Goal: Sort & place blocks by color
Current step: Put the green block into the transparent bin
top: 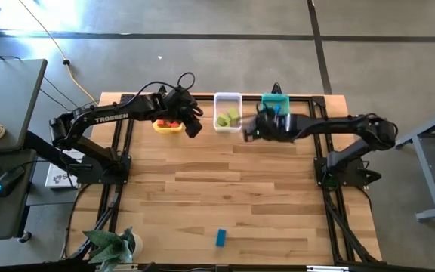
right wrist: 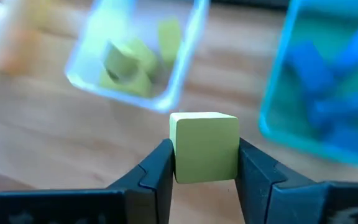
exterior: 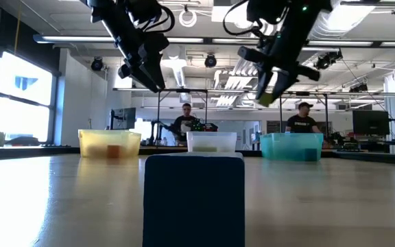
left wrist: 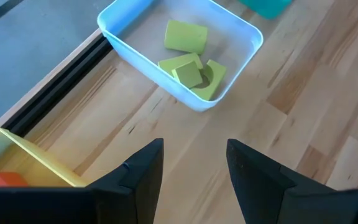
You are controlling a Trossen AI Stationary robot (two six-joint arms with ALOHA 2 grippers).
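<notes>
right gripper (right wrist: pixel 205 163): clamped on one matte yellow-green cube (right wrist: pixel 204 147), above table between clear bin (top: pixel 227 111) and teal bin (top: pixel 275 103). left gripper (left wrist: pixel 191 165): open, empty, near yellow bin (top: pixel 168 126). one blue block (top: pixel 220 238), near edge.

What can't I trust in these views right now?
- Low view: blue block fills the foreground, hiding the table behind it.
- High view: left gripper partly covers the yellow bin; red block count unclear.
- Right wrist view: teal bin blurred and cut off; count unclear.
</notes>
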